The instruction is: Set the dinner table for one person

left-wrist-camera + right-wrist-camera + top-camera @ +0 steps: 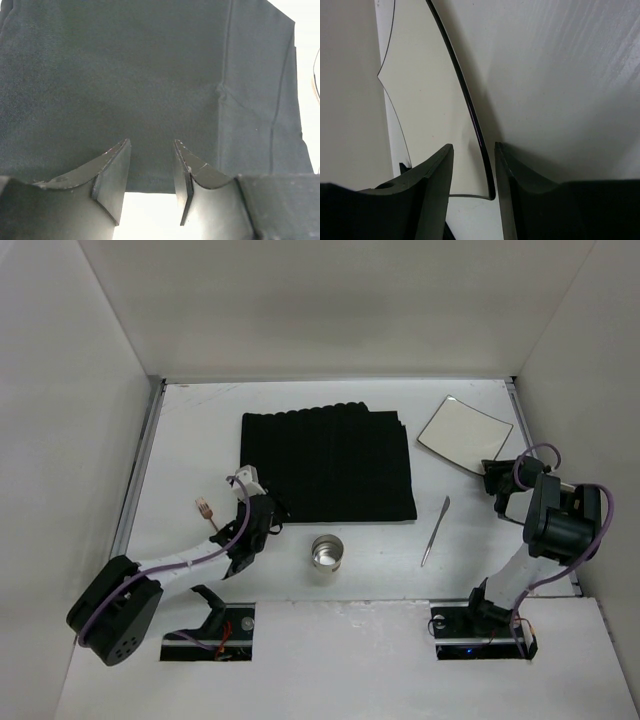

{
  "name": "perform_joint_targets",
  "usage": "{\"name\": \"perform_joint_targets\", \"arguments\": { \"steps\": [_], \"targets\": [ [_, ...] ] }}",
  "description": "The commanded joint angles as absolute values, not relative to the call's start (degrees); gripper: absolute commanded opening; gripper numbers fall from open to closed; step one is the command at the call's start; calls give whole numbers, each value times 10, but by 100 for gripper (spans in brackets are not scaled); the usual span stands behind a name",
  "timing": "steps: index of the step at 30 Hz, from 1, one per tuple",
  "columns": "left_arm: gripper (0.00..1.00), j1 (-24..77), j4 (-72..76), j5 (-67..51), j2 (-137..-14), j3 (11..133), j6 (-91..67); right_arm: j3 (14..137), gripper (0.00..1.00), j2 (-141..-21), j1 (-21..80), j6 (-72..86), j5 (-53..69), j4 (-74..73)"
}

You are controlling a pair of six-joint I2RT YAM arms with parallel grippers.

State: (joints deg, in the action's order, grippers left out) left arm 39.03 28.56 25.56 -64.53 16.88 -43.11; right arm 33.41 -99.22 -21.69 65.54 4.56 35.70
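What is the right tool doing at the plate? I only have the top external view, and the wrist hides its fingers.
Observer: Seen from the right wrist, the right tool stands open, its fingers on either side of the dark rim of the plate.
Operator: And the other arm?
Observer: Seen from the left wrist, the left tool is open, aimed at the near edge of the black mat.

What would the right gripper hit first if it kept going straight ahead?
The plate: its dark rim lies between the open fingers of the right gripper, seemingly not yet touched.
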Motion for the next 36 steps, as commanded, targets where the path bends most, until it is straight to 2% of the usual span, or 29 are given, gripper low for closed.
{"name": "perform_joint_targets", "arguments": {
  "steps": [1, 9, 11, 15, 17, 23, 30, 36],
  "targets": [
    [36, 383, 336, 256, -655, 185, -432, 349, 44, -1003, -216, 672, 54, 410],
    [36, 376, 350, 255, -669, 187, -433, 388, 37, -1076, -205, 703, 76, 408],
    [37, 370, 350, 255, -668, 185, -433, 385, 32, -1086, -199, 708, 73, 425],
    [37, 363, 356, 255, -666, 180, -434, 371, 13, -1099, -200, 722, 79, 464],
    [37, 363, 358, 255, -666, 179, -434, 352, 9, -1085, -199, 722, 79, 503],
    [37, 362, 361, 255, -672, 179, -434, 308, 6, -992, -205, 726, 95, 577],
    [37, 343, 363, 254, -662, 170, -435, 314, 6, -894, -201, 746, 156, 634],
    [37, 333, 363, 250, -663, 169, -436, 325, 6, -842, -147, 752, 167, 653]
  ]
}}
